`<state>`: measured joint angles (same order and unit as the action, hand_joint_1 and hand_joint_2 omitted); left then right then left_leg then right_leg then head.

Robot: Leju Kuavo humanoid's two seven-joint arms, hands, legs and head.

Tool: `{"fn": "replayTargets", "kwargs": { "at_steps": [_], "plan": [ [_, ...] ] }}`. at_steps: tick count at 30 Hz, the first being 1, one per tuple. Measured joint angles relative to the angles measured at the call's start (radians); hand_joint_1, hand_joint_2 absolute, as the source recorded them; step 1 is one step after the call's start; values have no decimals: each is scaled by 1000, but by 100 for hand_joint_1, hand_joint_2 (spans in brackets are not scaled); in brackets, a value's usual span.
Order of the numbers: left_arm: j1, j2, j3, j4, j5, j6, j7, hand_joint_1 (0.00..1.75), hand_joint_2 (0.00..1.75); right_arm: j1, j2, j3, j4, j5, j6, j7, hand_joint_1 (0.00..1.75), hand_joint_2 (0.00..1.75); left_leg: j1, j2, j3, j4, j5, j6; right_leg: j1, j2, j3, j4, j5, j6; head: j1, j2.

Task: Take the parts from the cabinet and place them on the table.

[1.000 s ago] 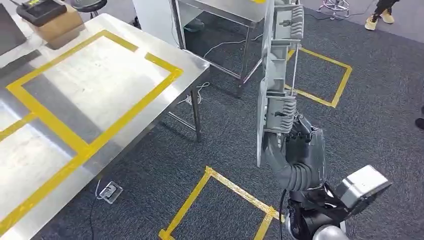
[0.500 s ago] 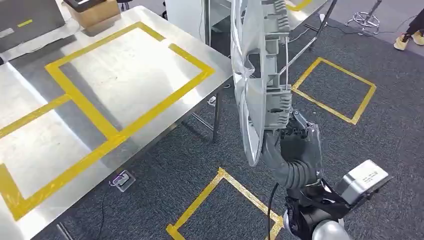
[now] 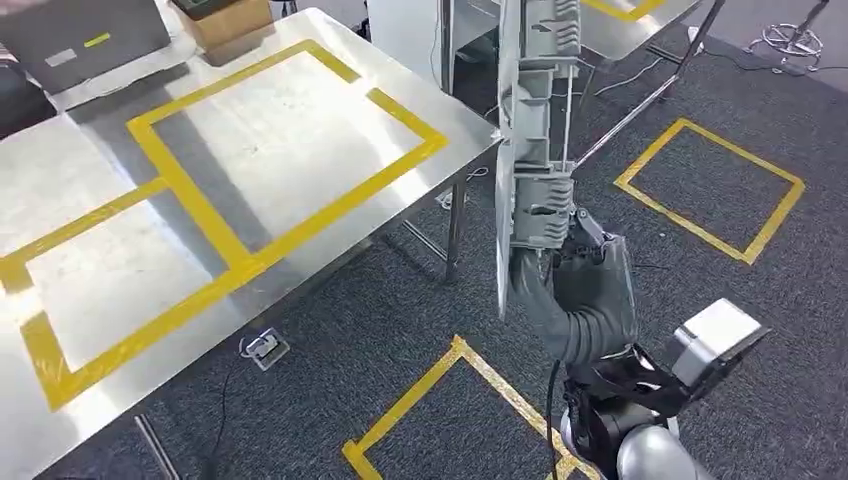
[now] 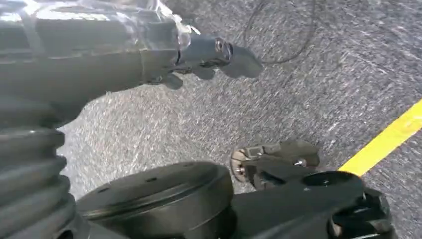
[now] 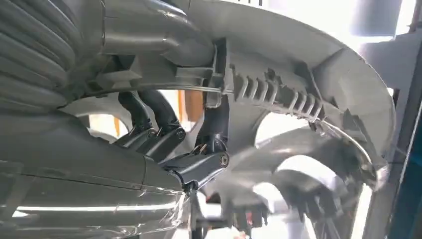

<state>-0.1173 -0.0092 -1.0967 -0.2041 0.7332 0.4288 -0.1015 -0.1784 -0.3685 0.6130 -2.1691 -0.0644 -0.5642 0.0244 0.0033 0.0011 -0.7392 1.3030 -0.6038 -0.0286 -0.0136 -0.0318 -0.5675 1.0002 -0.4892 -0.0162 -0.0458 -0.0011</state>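
Grey plastic part [image 3: 530, 150] stands upright on edge, gripped at its lower end by right hand [image 3: 580, 285], fingers [image 5: 164, 142] hooked through its ribs, just beside the desk [image 3: 250, 170] corner, over carpet. Left hand [image 4: 149, 45] hangs near floor, fingers' state unclear. Cardboard box [image 3: 225, 20] sits at desk's far edge.

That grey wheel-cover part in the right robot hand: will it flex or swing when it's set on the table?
The wheel cover looks like thin ribbed plastic with open spokes: probably light and fairly stiff. The right robot hand grips only its lower rim, so the tall upright disc may sway, and may tip if stood on edge on the table.
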Motion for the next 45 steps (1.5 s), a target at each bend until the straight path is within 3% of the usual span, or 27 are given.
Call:
{"fn": "replayTargets", "kwargs": {
  "at_steps": [2,3,4,8,9,10,13,14,16,18,19,20,23,24,25,26,28,30,31,33,34,35,39,40,42,44,45],
  "plan": [
    [1,0,0,0,4,0,-1,0,175,-7,0,1,5,-2,3,0,175,175,1,16,75,-147,89,3,0,-9,3,3,-4,5,-1,0],
    [1,0,0,0,6,2,-5,0,175,-11,0,2,6,-2,6,0,175,175,-2,44,121,-237,129,9,1,-13,6,5,-8,9,-3,0],
    [0,0,1,0,6,6,-10,0,175,-12,0,3,7,-2,8,0,175,175,-14,81,138,-263,113,18,4,-17,5,5,-9,13,-3,0],
    [-2,0,1,0,8,9,-14,0,175,-16,0,9,8,-5,14,-1,175,175,-19,43,136,-285,116,38,4,-51,8,5,-12,32,-3,0],
    [-2,-1,1,0,8,9,-15,0,175,-16,0,9,8,-5,14,-1,175,175,-10,33,145,-296,122,45,0,-42,8,9,-27,38,-4,0],
    [-4,-1,1,0,8,10,-16,0,175,-17,0,9,8,-5,15,-1,175,175,-10,24,147,-298,124,50,-2,-11,0,38,-49,42,-2,0],
    [-6,-6,2,0,8,10,-17,0,175,-16,0,14,11,-6,16,-2,175,175,-12,-6,147,-298,126,54,-3,22,-104,263,-153,48,0,0],
    [-4,-7,2,0,8,10,-17,0,175,-16,0,14,13,-6,16,-2,175,175,-12,-16,148,-297,126,55,-3,24,-127,310,-160,50,0,0],
    [-3,-7,2,0,8,10,-18,0,175,-16,0,14,16,-8,16,-2,175,175,-11,-38,151,-297,126,54,-4,24,-108,260,-102,49,1,0],
    [-3,-10,2,0,8,10,-19,0,175,-17,0,14,16,-8,16,-2,175,175,-11,-56,156,-295,124,51,-8,41,-35,88,-1,46,3,0],
    [-3,-10,2,0,8,10,-20,0,175,-16,0,14,16,-8,16,-2,175,175,-11,-60,150,-295,123,48,-13,76,-15,39,5,45,4,0],
    [-5,-10,2,0,9,10,-20,0,175,-17,0,14,16,-8,16,-2,175,175,-15,-68,142,-286,124,43,-13,83,-9,20,6,43,3,0],
    [2,-10,2,0,11,8,-18,0,175,-22,0,14,16,-8,16,-3,175,175,-9,-78,131,-290,131,29,-6,71,-11,12,-1,33,5,0],
    [2,-9,2,0,12,8,-15,0,175,-24,0,14,16,-9,16,-3,175,175,-11,-65,128,-286,122,24,-13,61,-7,1,5,24,4,0],
    [2,-10,2,0,13,8,-14,0,175,-24,0,14,16,-10,17,-3,175,175,-16,-16,121,-268,103,18,-13,54,-4,-2,7,20,0,0],
    [1,-10,2,0,15,8,-13,0,175,-27,0,14,15,-10,17,-3,175,175,-12,3,98,-217,69,12,-11,47,-4,-3,7,13,-10,0],
    [0,-10,2,0,18,8,-13,0,175,-25,0,14,16,-10,18,-3,175,175,-3,3,19,-49,-7,2,-8,28,-4,-3,5,10,-12,0],
    [0,-10,3,0,19,8,-13,0,175,-26,0,14,16,-10,18,-3,175,175,1,1,-13,16,-12,-3,-8,11,-3,-2,4,10,-12,0],
    [0,-10,3,0,19,8,-13,0,175,-26,0,15,16,-10,18,-3,175,175,3,2,5,-18,17,-4,-8,4,-1,-2,3,10,-13,0],
    [2,-9,3,0,21,8,-13,0,175,-27,3,15,16,-10,18,-3,175,175,2,18,95,-184,106,3,-7,-5,6,-2,-2,16,-13,0],
    [1,-9,3,0,21,8,-13,0,175,-27,5,15,16,-10,18,-3,175,175,-2,56,132,-261,127,11,-6,-9,9,-2,-5,20,-13,0],
    [-1,-9,3,0,21,8,-14,0,175,-27,5,16,16,-10,19,-3,175,175,-15,71,142,-274,118,15,1,-13,7,2,-7,25,-15,0],
    [-1,-12,3,0,20,9,-16,0,175,-32,6,18,16,-11,26,-3,175,175,-13,31,145,-292,115,35,-2,-44,13,0,-12,45,-11,0],
    [-1,-13,3,0,20,9,-16,0,175,-32,6,18,16,-11,27,-3,175,175,-7,23,150,-297,119,41,-6,-20,9,15,-32,50,-9,0],
    [-4,-16,3,0,20,9,-18,0,175,-33,7,18,18,-15,30,-3,175,175,-6,8,150,-297,121,49,-8,15,-43,137,-101,53,-4,0],
    [-3,-20,3,0,21,10,-18,0,175,-33,8,22,24,-20,31,-3,175,175,-8,-10,150,-297,121,51,-6,23,-115,285,-155,57,-3,0],
    [-2,-21,3,0,21,11,-19,0,175,-33,8,24,28,-22,32,-3,175,175,-8,-20,152,-297,121,51,-6,23,-129,311,-150,57,-3,0]
  ]
}}
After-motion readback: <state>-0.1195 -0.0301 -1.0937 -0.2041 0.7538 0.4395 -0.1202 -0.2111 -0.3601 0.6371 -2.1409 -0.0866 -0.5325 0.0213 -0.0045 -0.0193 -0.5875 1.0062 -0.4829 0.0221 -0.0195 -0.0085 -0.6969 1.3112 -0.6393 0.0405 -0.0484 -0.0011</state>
